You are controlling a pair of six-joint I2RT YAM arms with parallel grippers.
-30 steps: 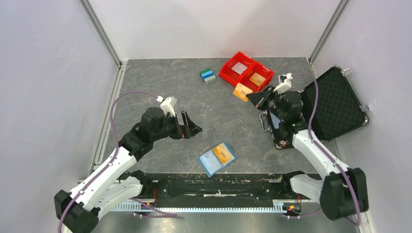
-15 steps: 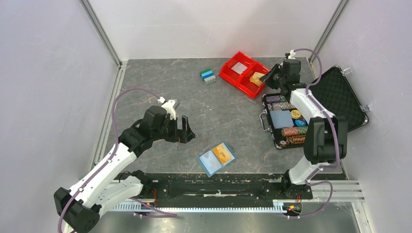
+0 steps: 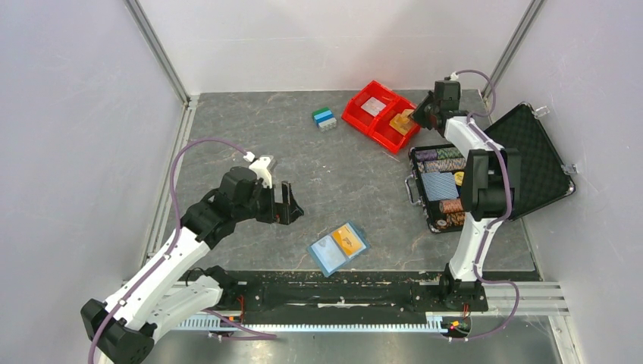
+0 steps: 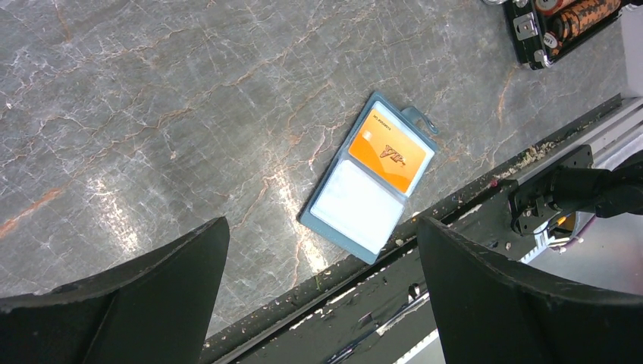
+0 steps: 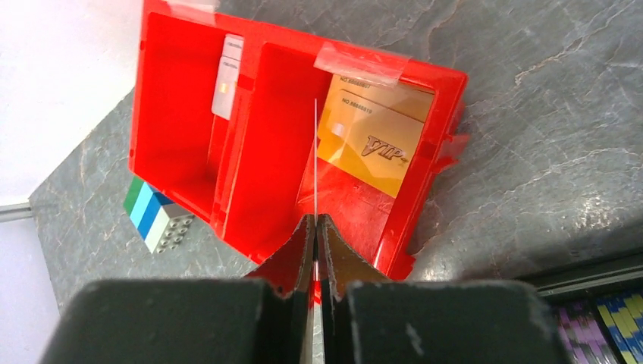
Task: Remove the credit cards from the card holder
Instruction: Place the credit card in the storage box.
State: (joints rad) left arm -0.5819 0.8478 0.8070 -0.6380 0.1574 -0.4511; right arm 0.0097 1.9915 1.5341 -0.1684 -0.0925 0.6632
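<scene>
The light-blue card holder [image 3: 338, 247] lies spread open near the table's front edge, with an orange credit card [image 3: 349, 240] and a whitish-grey card [image 3: 326, 252] in its panels. In the left wrist view the holder [image 4: 307, 216] shows both the orange card [image 4: 390, 152] and the whitish one [image 4: 356, 208]. My left gripper [image 3: 292, 205] is open and empty, up and left of the holder, which lies between its fingers [image 4: 320, 227] in the wrist view. My right gripper [image 3: 415, 117] is shut on a thin card seen edge-on [image 5: 315, 152], held over the red bin [image 5: 273, 144].
The red two-compartment bin [image 3: 356, 114] at the back holds two gold cards [image 5: 371, 144] and two white cards [image 5: 227, 83]. A small toy brick [image 3: 324, 118] lies left of it. The open black case [image 3: 531, 159] with poker chips and a card deck stands at right.
My right arm has swung from beside the black case back to the red bin, carrying the card. My left gripper has drawn slightly back to the left.
</scene>
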